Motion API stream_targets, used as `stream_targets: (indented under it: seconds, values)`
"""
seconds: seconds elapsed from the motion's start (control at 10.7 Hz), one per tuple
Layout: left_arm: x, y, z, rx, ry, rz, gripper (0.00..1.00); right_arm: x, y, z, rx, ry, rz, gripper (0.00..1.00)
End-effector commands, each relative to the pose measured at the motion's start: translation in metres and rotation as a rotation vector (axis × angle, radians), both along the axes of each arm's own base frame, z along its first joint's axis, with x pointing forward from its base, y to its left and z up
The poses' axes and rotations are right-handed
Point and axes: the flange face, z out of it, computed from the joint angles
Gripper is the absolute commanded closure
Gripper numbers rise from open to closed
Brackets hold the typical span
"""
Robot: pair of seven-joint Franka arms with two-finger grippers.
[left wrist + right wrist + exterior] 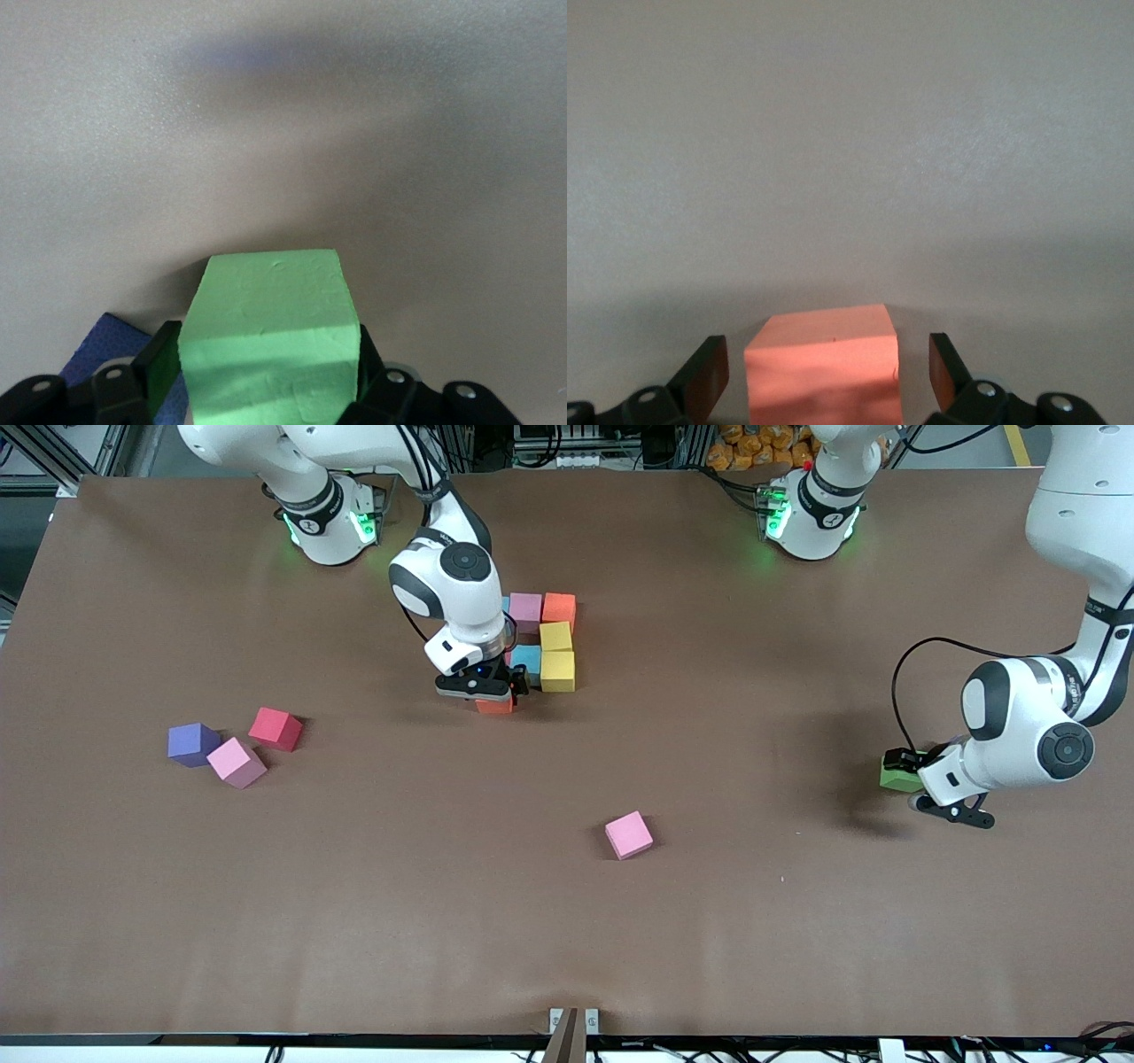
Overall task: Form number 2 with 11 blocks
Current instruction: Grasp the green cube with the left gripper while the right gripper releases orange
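Observation:
A cluster of blocks lies near the right arm's base: pink (525,611), orange (559,608), two yellow (555,636) (558,670) and blue (527,660). My right gripper (493,691) is low at this cluster's nearer edge, open around an orange block (494,707). In the right wrist view the fingers (709,370) stand apart from the orange block (824,372). My left gripper (902,765) (266,376) is closing around the green block (897,780) (270,328) at the left arm's end of the table.
A purple cube (192,744), a pink block (236,763) and a red block (275,729) lie together toward the right arm's end. Another pink block (629,834) lies alone nearer the camera, mid-table. A purple-blue shape (97,350) shows beside the left fingers.

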Motion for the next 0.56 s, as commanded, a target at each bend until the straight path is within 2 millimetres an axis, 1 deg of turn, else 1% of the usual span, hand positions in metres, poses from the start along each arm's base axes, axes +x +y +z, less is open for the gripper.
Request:
stream_targets:
  seconds: [0.0,0.19,0.28,0.37,0.47]
  values:
    - [-0.002,0.002,0.002,0.013,-0.002,-0.029,0.27,0.016,-0.007,0.023,-0.004,-0.03,0.013,0.0]
    - [-0.001,0.001,0.004,0.014,-0.006,-0.029,0.32,0.034,-0.019,0.045,-0.046,-0.02,0.038,0.0]
    - [-0.001,0.001,0.004,0.014,-0.006,-0.029,0.37,0.039,-0.018,0.051,-0.046,-0.026,0.046,0.0]
    - [0.0,0.001,0.005,0.015,-0.009,-0.029,0.48,0.047,-0.02,0.056,-0.044,-0.034,0.062,0.0]
    - [0.002,0.001,0.007,0.016,-0.014,-0.03,0.56,0.057,-0.028,0.058,-0.047,-0.035,0.078,0.0]
